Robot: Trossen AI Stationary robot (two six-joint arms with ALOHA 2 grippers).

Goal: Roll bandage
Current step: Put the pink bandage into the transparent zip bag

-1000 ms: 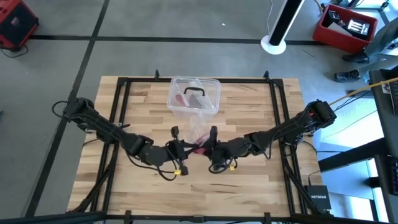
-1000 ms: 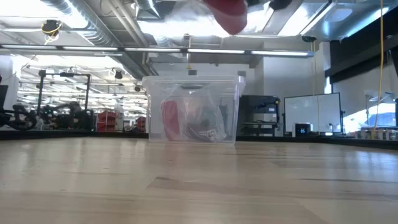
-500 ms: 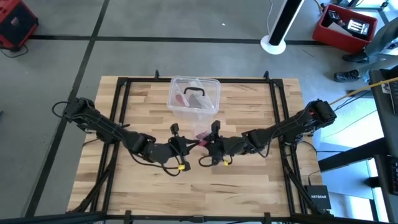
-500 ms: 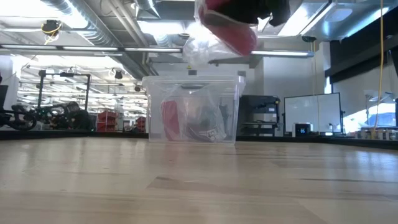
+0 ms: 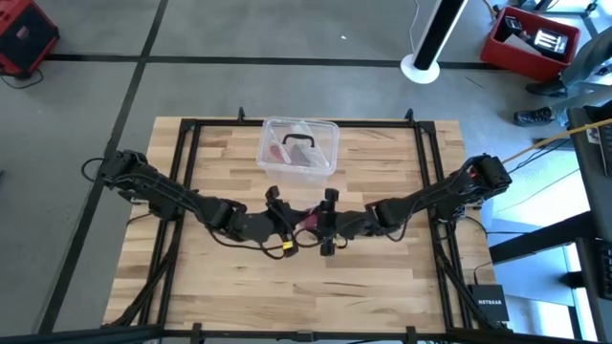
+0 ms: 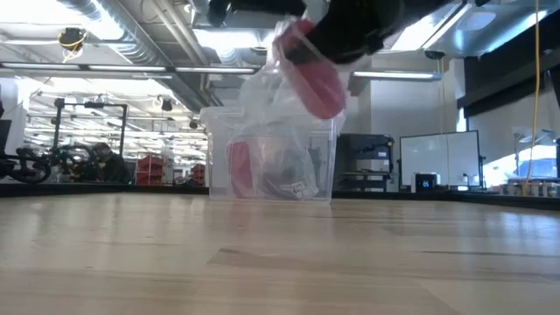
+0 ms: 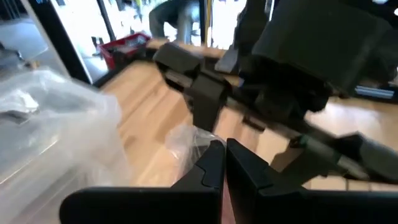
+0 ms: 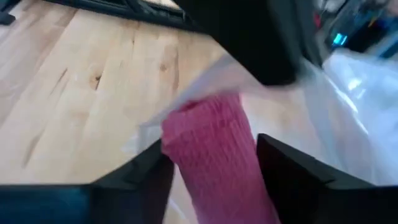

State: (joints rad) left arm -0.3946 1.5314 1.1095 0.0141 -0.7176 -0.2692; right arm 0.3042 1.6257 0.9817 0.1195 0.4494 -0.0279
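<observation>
Two grippers meet mid-table, just in front of the box [image 5: 298, 148], with the bandage [image 5: 310, 221] between them, held up off the wood.

Left gripper [image 7: 222, 163]: fingers pinched tight together, tips at the clear wrapper [image 7: 191, 138]. From the low view it looks like it's holding the wrapper, with the bandage hanging inside or against it; can't tell which.

Right gripper [image 8: 208, 163]: fingers spread wide, one each side of the bandage, no clear gap on either side, but no clamp. Released, or just straddling.

Bandage is still a pink roll, not laid out. Its long axis runs forward out from between the right fingers, tilted downward in the low view [image 6: 313, 77].

Key relation: the roll sits right inside the right jaw span, axis roughly along the fingers, while the left has the plastic end. My guess is the next move is the right closing on the roll and the two pulling apart to strip the wrapper. Risk: roll drops if the left lets go first.
</observation>
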